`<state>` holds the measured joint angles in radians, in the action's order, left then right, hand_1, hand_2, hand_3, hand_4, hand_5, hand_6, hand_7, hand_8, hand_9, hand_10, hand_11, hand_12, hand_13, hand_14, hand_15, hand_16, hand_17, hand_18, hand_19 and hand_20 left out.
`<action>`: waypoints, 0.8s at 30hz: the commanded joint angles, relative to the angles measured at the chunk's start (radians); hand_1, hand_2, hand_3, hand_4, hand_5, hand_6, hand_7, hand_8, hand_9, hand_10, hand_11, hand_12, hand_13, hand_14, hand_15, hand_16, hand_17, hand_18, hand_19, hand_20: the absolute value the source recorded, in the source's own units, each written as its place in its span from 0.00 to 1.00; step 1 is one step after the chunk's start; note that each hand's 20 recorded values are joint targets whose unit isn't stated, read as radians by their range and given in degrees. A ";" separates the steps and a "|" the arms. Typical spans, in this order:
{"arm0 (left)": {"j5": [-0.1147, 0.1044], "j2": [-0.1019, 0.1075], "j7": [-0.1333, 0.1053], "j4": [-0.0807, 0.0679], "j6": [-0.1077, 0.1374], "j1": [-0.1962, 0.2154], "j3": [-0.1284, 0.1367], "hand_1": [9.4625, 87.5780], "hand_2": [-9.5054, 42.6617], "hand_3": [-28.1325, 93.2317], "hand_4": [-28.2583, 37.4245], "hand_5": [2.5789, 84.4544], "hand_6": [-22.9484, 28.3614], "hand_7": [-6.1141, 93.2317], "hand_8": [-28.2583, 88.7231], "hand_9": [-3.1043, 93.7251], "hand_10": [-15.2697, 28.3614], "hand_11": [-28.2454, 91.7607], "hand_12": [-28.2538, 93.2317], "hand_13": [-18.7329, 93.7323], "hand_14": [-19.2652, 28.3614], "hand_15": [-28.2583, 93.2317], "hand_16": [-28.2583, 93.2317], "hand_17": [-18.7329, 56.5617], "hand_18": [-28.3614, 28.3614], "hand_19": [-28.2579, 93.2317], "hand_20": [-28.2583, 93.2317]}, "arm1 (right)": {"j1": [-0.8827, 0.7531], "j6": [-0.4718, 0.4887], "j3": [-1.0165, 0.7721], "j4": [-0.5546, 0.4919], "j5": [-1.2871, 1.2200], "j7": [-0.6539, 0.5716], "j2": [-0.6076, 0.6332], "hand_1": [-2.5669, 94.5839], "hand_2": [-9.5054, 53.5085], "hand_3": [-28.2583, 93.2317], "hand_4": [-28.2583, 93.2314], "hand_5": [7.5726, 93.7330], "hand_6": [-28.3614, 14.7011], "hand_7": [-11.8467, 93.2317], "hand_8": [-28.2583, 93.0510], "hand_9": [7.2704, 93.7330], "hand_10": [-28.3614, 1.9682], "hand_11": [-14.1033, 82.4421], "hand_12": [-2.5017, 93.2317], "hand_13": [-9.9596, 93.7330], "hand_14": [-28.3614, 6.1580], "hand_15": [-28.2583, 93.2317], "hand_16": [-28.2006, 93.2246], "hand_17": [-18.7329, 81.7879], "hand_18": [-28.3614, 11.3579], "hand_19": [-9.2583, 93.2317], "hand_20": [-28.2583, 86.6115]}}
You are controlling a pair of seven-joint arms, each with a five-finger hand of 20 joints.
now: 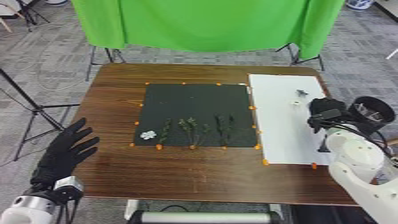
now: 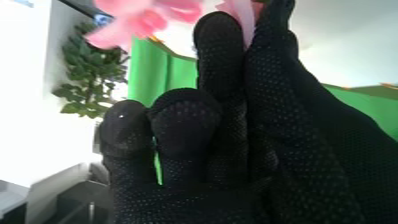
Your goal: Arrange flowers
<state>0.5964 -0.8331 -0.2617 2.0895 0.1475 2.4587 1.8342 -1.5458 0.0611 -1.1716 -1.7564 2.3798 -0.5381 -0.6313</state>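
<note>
We find the pink-petalled flower (image 2: 133, 22) pinched in the right hand (image 1: 328, 108), at the white rectangular board's (image 1: 286, 135) outer edge: black round bin (image 1: 371, 107) just beside, open room inboard. Its long axis we cannot tell. The left hand (image 1: 60, 150), fingers released, overhangs the brown wooden table's (image 1: 111, 175) left edge.

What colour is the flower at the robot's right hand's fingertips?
Pink; the flower shows best in the right wrist view.

Table (image 1: 178, 172) smooth wood; mat (image 1: 182, 102) matt; sheet (image 1: 289, 137) smooth, paper-like; curtain (image 1: 209, 25) cloth.
</note>
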 commanded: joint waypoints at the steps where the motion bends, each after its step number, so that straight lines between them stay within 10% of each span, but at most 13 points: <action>1: 0.009 -0.012 0.018 -0.004 -0.018 -0.001 0.000 0.21 0.13 0.81 0.06 0.25 0.49 0.28 0.14 0.25 0.61 0.39 0.37 0.35 0.75 0.48 0.24 0.13 0.90 0.59 0.31 | 0.166 -0.056 0.119 -0.053 0.046 0.073 -0.058 0.51 0.00 0.94 0.00 0.70 0.73 0.58 0.27 0.94 0.83 0.31 0.51 0.82 0.72 0.83 0.47 0.56 0.21 1.00 0.66; 24: 0.019 -0.012 0.041 -0.016 -0.025 -0.051 -0.050 0.21 0.13 0.81 0.06 0.25 0.49 0.28 0.14 0.25 0.61 0.39 0.37 0.35 0.75 0.48 0.24 0.13 0.89 0.59 0.31 | 0.586 -0.080 0.579 0.156 0.090 0.278 -0.461 0.51 0.00 0.94 0.00 0.70 0.73 0.58 0.27 0.93 0.83 0.30 0.51 0.82 0.72 0.84 0.47 0.56 0.22 1.00 0.67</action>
<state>0.6067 -0.8397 -0.2363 2.0815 0.1361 2.4238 1.7988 -1.0062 -0.0182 -0.6520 -1.6571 2.4385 -0.3010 -0.9549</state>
